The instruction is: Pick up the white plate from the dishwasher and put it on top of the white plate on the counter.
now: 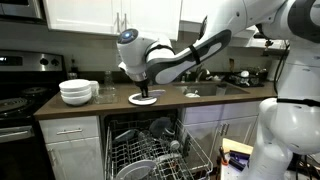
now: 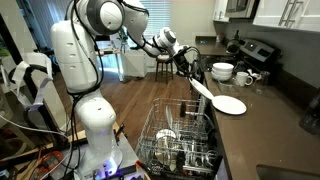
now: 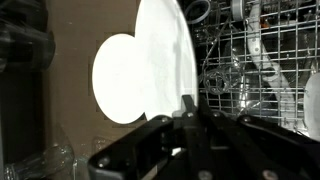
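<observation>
My gripper (image 2: pixel 189 72) is shut on the rim of a white plate (image 2: pixel 202 89) and holds it tilted just above the counter. A second white plate (image 2: pixel 231 104) lies flat on the brown counter, right beside and below the held one. In the wrist view the held plate (image 3: pixel 166 60) runs up from the closed fingers (image 3: pixel 190 108), with the counter plate (image 3: pixel 118 80) behind it. In an exterior view the gripper (image 1: pixel 144 87) hangs to the side of the counter plate (image 1: pixel 145 99).
The open dishwasher rack (image 1: pixel 150 152) with dishes sticks out below the counter and shows in both exterior views (image 2: pixel 180 140). Stacked white bowls (image 1: pixel 78 92) and glasses stand on the counter near the plate. A stove (image 1: pixel 15 100) is beside the counter, and a sink area (image 1: pixel 225 85) is on the other side.
</observation>
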`<action>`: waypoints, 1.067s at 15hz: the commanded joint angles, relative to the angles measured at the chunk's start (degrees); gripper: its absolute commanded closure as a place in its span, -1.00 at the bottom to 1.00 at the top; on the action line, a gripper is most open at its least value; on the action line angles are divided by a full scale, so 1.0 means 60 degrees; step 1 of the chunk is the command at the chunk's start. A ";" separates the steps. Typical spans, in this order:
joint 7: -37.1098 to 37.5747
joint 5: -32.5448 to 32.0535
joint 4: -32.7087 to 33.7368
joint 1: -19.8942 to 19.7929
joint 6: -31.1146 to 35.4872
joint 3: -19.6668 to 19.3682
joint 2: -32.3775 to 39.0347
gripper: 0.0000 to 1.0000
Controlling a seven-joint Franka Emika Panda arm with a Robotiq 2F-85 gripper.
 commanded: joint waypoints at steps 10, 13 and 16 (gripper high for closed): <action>0.0179 -0.0504 -0.0036 -0.0136 0.0459 -0.0329 0.0446 0.97; 0.0278 -0.0936 -0.0042 -0.0191 0.0628 -0.0515 0.0538 0.97; 0.0417 -0.1302 -0.0045 -0.0213 0.0755 -0.0669 0.0582 0.97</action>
